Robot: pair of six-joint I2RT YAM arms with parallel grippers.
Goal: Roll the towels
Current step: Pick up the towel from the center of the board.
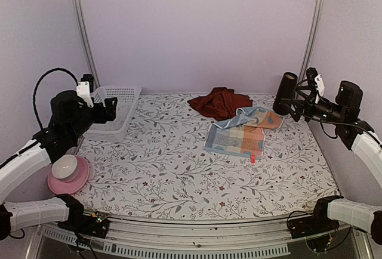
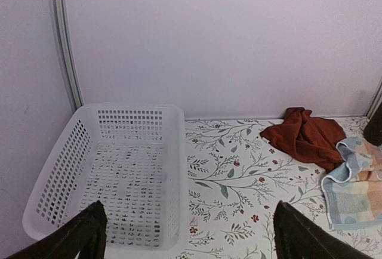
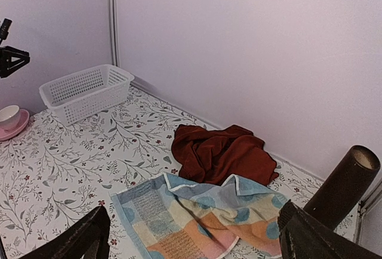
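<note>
Two towels lie at the back right of the flowered table. The plain dark red one (image 1: pixel 219 102) (image 2: pixel 305 136) (image 3: pixel 222 153) is crumpled near the back wall. The pastel checked one (image 1: pixel 242 132) (image 2: pixel 356 184) (image 3: pixel 197 214) lies partly spread just in front of it, one corner folded over, with a small red tag (image 1: pixel 253 159) at its near edge. My left gripper (image 1: pixel 111 109) (image 2: pixel 190 238) hovers open beside the basket, far from both towels. My right gripper (image 1: pixel 296 108) (image 3: pixel 194 241) hangs open above the table's right side, facing the checked towel. Neither gripper holds anything.
A white perforated basket (image 1: pixel 122 89) (image 2: pixel 131 108) (image 3: pixel 83 107) stands at the back left. A pink saucer (image 1: pixel 80 184) with a white bowl (image 1: pixel 64 166) sits at the near left edge. A dark cylinder (image 1: pixel 285 92) (image 3: pixel 343 184) stands by the right gripper. Walls close three sides.
</note>
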